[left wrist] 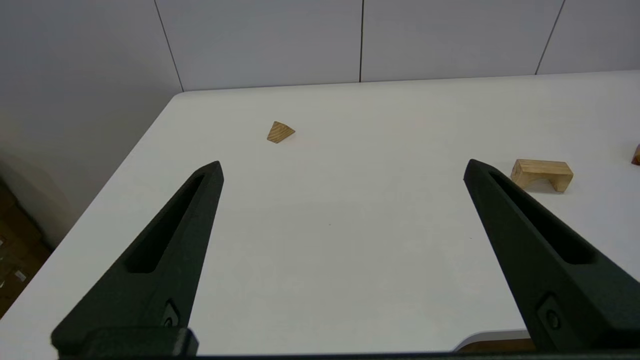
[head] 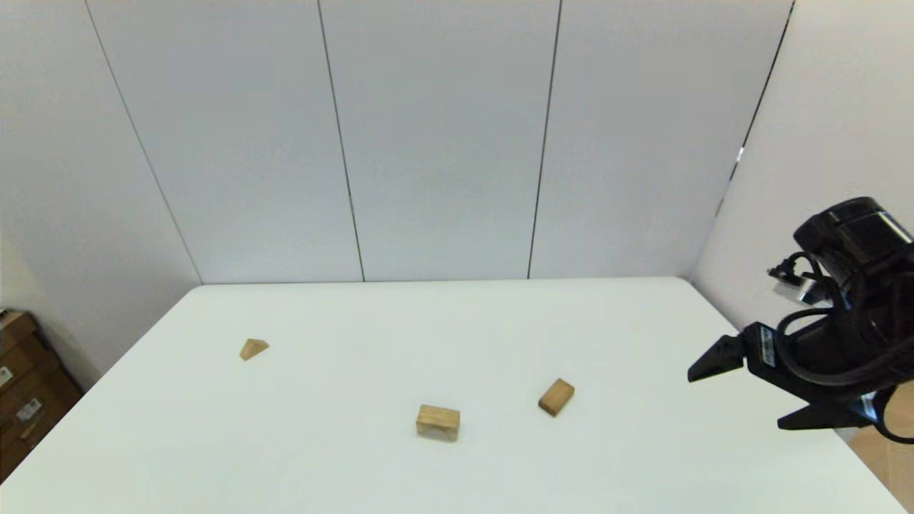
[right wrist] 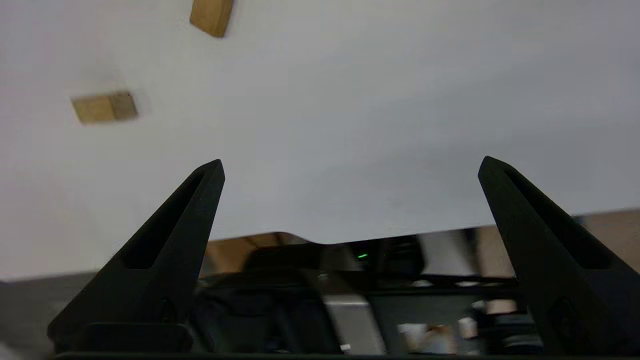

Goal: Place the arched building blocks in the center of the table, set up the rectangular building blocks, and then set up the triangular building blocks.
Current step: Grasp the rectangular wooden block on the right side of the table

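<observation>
Three wooden blocks lie apart on the white table (head: 457, 321). The arched building block (head: 438, 421) stands on its two legs near the front middle. Right of it lies the rectangular building block (head: 556, 397), flat. The triangular building block (head: 253, 348) rests far off at the left. My right gripper (head: 742, 396) hangs open and empty over the table's right edge, well right of the rectangular block. Its wrist view shows the rectangular block (right wrist: 211, 15) and the arched block (right wrist: 104, 107). My left gripper (left wrist: 345, 167) is open and empty over the near left, facing the triangular block (left wrist: 280, 132) and arched block (left wrist: 542, 174).
Grey wall panels close off the back and the right side. Brown cardboard boxes (head: 21, 385) stand on the floor left of the table. The right wrist view shows the table's near edge (right wrist: 320, 240) with the robot's dark body below it.
</observation>
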